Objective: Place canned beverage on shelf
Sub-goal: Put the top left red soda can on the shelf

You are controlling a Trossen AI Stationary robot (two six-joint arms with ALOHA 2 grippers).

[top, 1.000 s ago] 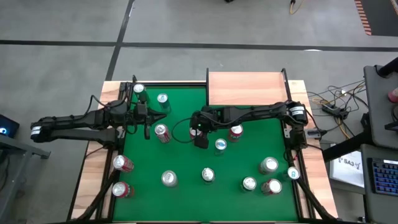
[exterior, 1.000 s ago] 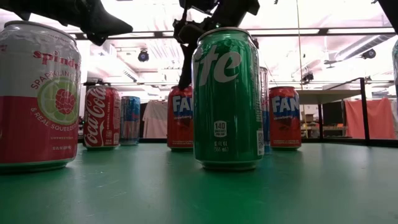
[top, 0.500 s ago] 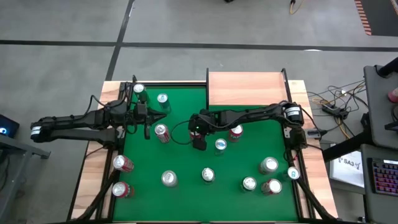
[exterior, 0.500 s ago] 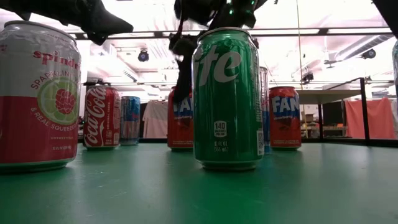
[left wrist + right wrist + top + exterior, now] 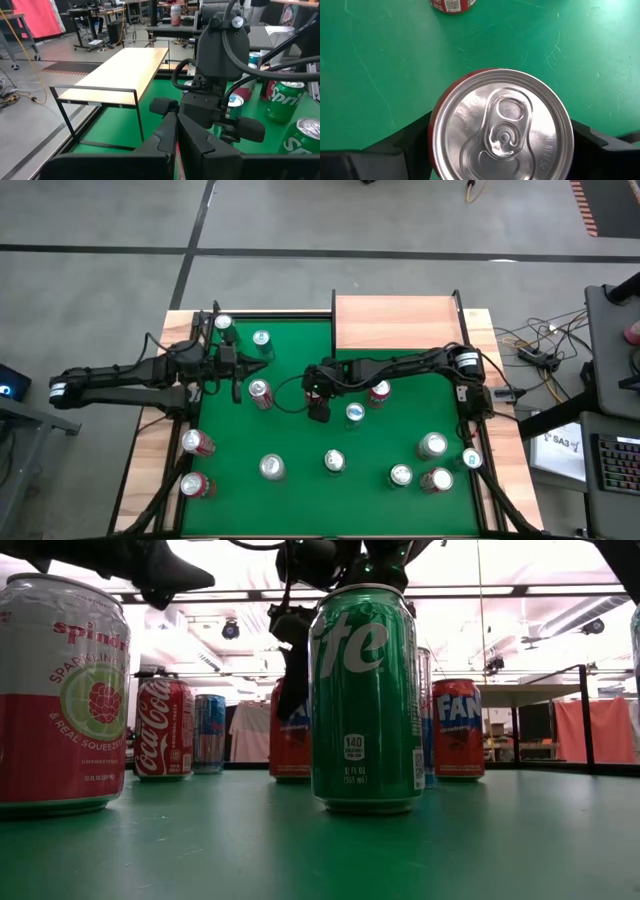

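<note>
The green felt table (image 5: 300,480) carries many cans; the shelf (image 5: 395,322) stands at its far edge. The right gripper (image 5: 318,408) straddles a red can (image 5: 501,130) with fingers closed on it, gripping; the left gripper (image 5: 236,393) is clenched and empty.

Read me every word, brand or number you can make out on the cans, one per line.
"spindr", "SPARKLIN": pink and white can, cut off at its curve.
"Coca-Cola": red can.
"te", "140": green can.
"FAN": red can on the right.
"Sprite": green can in the left wrist view.
Smaller print is unreadable.
</note>
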